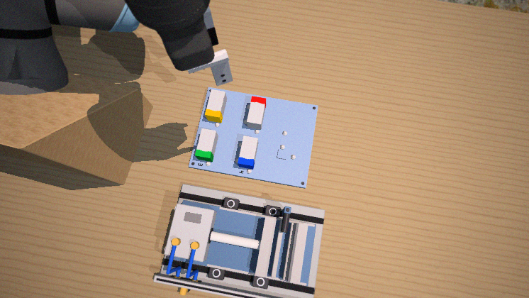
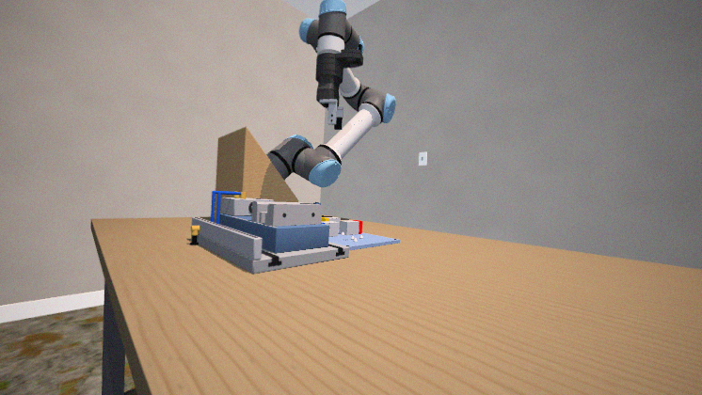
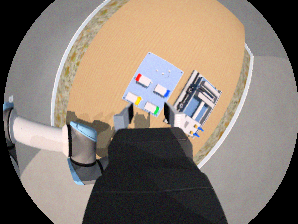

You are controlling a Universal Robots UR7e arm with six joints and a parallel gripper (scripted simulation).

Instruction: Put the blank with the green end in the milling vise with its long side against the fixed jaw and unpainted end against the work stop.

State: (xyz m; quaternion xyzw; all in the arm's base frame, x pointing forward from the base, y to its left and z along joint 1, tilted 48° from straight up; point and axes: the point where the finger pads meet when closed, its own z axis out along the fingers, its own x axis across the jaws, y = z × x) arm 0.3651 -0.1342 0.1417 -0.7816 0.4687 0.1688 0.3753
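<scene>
The green-ended blank lies at the near left of the light blue plate, its green end toward the vise. It shows small in the wrist view. The milling vise stands in front of the plate, jaws apart, with nothing on the low bars; the work stop is a short dark rod between the jaws. My gripper hangs open and empty high above the table, over the far left edge of the plate; both fingers show in the top view, one partly hidden, and in the wrist view.
Blanks with yellow, red and blue ends lie on the plate. A slanted wooden block stands left of the plate by the robot base. The hose block with blue hoses is on the vise's left.
</scene>
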